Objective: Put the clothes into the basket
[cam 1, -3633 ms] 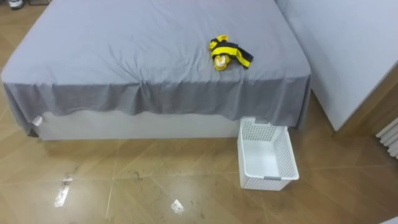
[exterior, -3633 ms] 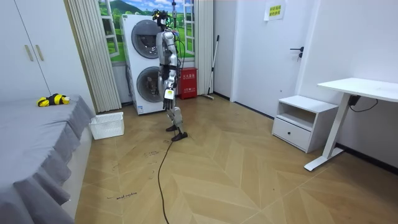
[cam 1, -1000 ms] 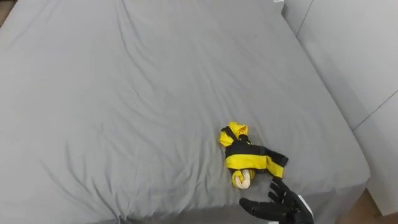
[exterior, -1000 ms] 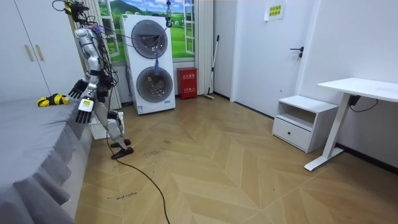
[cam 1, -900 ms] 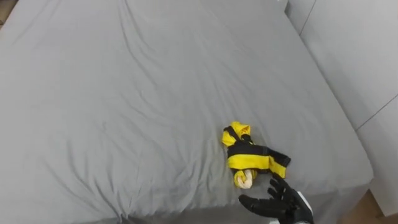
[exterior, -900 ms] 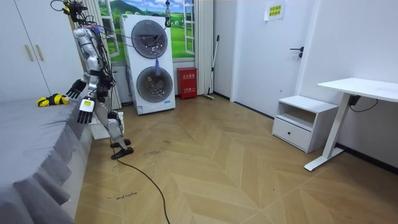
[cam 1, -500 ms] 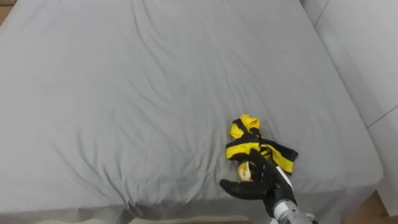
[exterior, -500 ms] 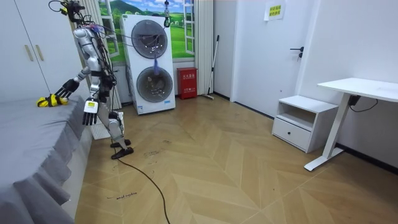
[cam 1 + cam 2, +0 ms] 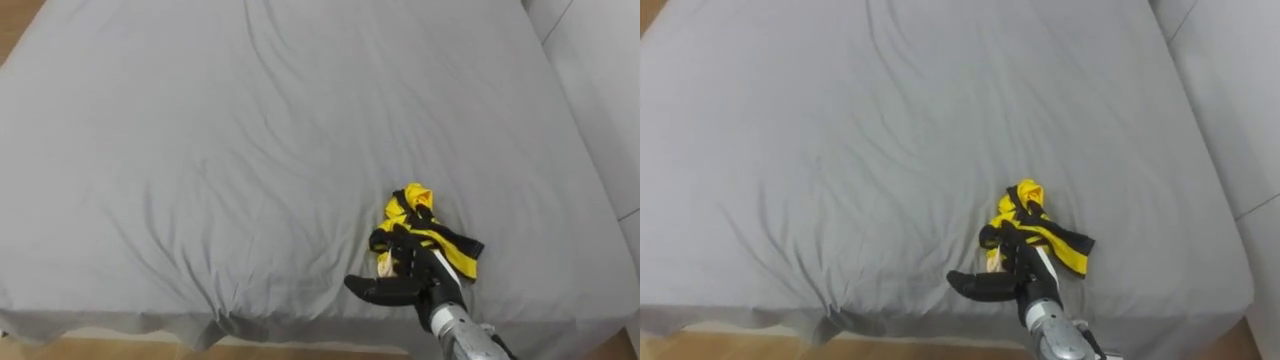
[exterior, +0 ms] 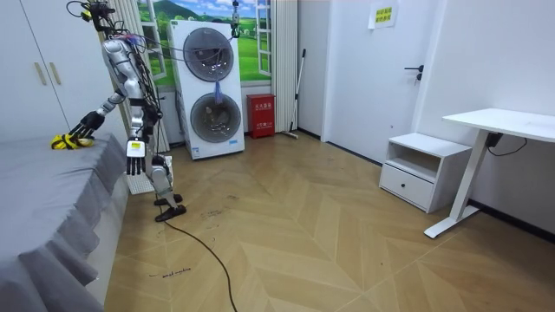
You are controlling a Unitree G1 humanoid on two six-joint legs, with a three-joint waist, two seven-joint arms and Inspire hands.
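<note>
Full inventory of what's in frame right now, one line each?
bed: 1, grey sheet, before the robot
garment: 1, yellow and black, near the bed's edge
basket: 1, white, floor beside the bed
washing machines: 2, white, stacked against the far wall
box: 1, red, beside the machines
cabinet: 1, white, beside the desk
desk: 1, white, room view's right
right hand: 1, dark, open, fingers on the garment
left hand: 1, hanging by the robot's side
</note>
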